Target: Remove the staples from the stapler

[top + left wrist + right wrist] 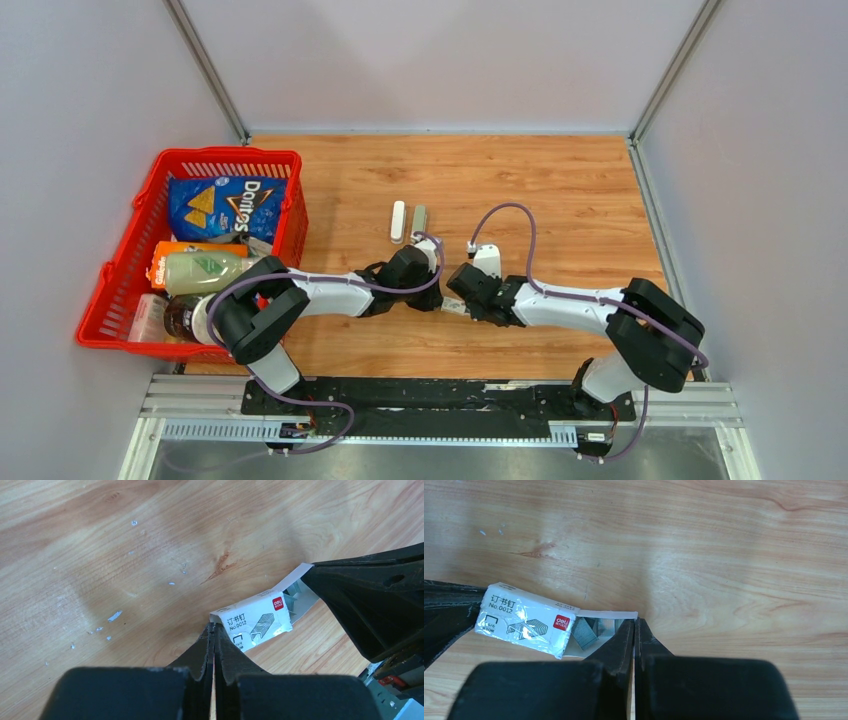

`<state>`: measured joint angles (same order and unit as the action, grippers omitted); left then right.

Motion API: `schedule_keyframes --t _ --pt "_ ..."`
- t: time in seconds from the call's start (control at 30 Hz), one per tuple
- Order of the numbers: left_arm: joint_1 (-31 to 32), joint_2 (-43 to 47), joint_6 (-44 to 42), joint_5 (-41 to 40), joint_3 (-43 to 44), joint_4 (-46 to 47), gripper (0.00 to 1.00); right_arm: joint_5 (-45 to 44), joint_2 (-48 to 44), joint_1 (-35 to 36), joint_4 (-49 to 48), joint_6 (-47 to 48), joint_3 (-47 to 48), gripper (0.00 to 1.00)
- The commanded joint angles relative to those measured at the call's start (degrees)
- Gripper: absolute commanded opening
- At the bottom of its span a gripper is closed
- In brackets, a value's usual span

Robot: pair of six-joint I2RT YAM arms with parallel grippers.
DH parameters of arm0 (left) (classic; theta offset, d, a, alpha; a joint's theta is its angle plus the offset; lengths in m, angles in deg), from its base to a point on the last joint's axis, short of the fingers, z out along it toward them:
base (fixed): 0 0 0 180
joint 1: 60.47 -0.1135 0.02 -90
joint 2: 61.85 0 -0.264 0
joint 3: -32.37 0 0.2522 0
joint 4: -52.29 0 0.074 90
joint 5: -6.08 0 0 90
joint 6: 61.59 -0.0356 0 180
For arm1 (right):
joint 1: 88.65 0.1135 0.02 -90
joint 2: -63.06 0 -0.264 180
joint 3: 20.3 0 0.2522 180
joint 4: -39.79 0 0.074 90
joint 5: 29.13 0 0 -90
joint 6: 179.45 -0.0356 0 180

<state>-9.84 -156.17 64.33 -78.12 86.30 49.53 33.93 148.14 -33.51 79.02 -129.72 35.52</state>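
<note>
Staple box (524, 620): small white glossy printed card sleeve, its tray (606, 614) slid partly out, lying on a grained wooden table (724, 555).
Staples (585, 632): grey metal strips in the exposed tray, between both grippers.
Left gripper (214, 630): jaws pressed together on the sleeve's corner.
Right gripper (634, 626): jaws pinched tight on the tray's end.

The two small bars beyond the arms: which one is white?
The left bar, on the red basket's side; the right bar beside it is dull grey-green.
</note>
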Motion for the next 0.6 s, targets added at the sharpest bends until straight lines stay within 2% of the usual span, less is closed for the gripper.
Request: schedule_keyframes --t 0.0,0.57 --pt "0.3 -0.6 0.3 0.8 -1.8 -0.4 0.0 -0.6 1.0 0.9 -0.7 -2.3 2.5 0.0" --pt "2.0 2.5 2.9 -0.6 -7.7 1.7 0.0 -2.6 0.1 1.6 2.3 -9.0 3.0 0.0"
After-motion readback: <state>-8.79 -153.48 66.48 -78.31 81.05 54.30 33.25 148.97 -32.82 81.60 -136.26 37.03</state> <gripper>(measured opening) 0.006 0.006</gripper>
